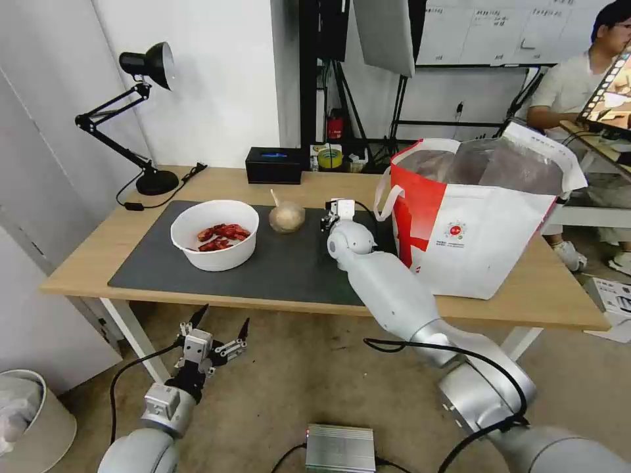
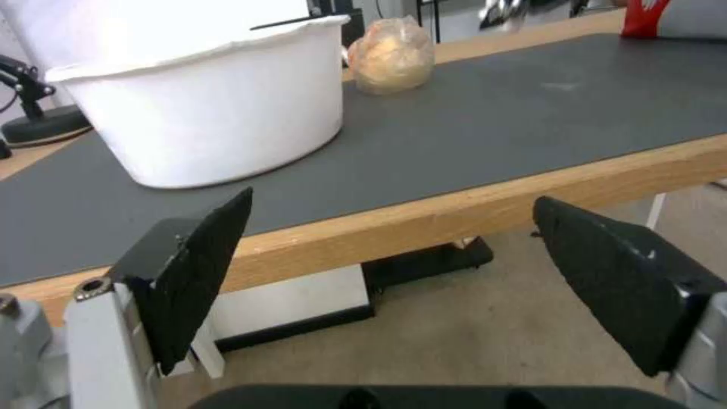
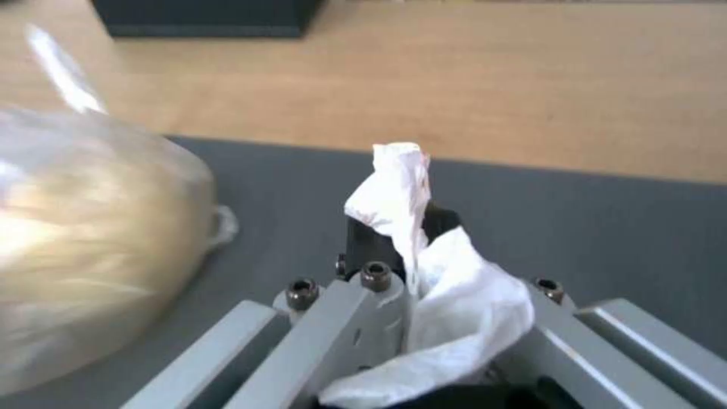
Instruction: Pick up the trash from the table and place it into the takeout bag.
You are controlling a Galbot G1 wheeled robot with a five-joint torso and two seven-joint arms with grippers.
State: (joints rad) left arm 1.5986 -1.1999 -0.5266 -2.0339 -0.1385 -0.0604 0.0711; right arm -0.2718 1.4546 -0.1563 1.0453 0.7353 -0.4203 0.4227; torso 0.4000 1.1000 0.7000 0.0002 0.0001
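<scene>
The right gripper (image 3: pixel 413 250), fingers clamped on the crumpled tissue (image 3: pixel 424 272), hovers over the mat just left of the takeout bag (image 1: pixel 480 230) (its mouth higher up); the left gripper (image 1: pixel 220 328) hangs below the desk (image 1: pixel 565 302), fingers apart.

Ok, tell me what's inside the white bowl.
Red crayfish shells lie inside the white bowl, covering part of its floor; anything beneath them is hidden.

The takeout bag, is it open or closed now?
Open: the takeout bag stands upright on the table, its top spread and silver lining showing.
</scene>
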